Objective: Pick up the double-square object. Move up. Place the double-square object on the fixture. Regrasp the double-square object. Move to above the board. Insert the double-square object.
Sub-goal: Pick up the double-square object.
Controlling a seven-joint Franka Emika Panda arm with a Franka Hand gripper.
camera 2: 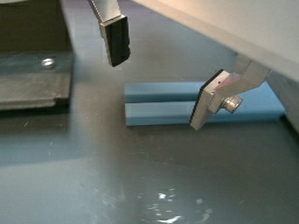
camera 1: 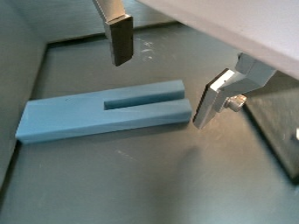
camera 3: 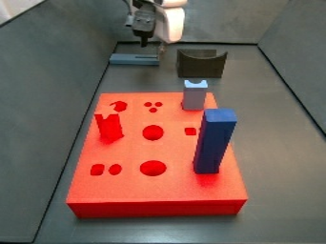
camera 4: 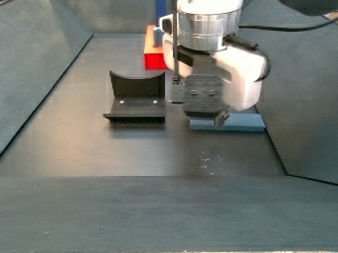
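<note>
Gripper hangs over my one bar, fingers spread apart, nothing between them. It lies flat on the floor beside the single fixture, long axis crossing the finger gap.

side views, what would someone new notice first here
The bright-red board fills the middle of the floor, with a tall blue block standing near one edge. At the far end, the open claw hangs just above the double-square object lying flat, beside the dark fixture.
</note>
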